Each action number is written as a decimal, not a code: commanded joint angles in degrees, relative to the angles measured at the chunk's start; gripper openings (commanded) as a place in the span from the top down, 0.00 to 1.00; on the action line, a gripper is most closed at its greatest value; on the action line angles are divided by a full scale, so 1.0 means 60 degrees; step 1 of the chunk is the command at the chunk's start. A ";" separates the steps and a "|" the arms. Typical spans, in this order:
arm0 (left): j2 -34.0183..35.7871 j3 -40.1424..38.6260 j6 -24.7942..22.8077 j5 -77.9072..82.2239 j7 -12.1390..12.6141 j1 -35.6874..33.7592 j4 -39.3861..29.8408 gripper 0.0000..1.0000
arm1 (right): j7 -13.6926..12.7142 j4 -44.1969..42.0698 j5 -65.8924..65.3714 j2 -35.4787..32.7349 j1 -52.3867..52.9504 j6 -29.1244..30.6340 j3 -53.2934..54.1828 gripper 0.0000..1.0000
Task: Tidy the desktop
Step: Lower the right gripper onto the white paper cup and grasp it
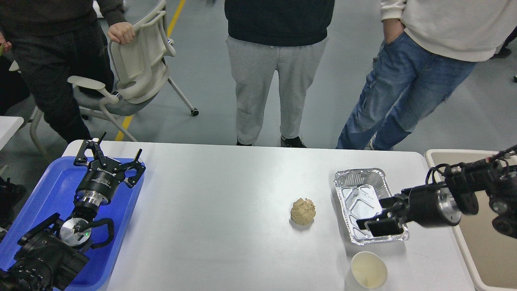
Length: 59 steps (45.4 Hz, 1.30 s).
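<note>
The white desktop (222,190) holds a crumpled beige paper ball (303,211), an empty foil tray (359,173) to its right, and a white paper cup (367,270) at the front right. My right gripper (369,213) reaches in from the right, well above the near right part of the foil tray. Its fingers are apart with nothing between them. My left gripper (111,155) is open and empty above the blue tray (44,190) at the left edge.
A beige bin (480,258) stands off the table's right edge, under my right arm. Three people stand beyond the far edge, and one holds a beige chair (137,60) at the back left.
</note>
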 commanded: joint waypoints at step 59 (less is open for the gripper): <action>0.0000 0.0000 0.0000 0.0003 0.0004 0.0014 0.0000 0.00 | 0.0920 -0.1617 -0.2326 0.1428 -0.1064 -0.0765 -0.1575 1.00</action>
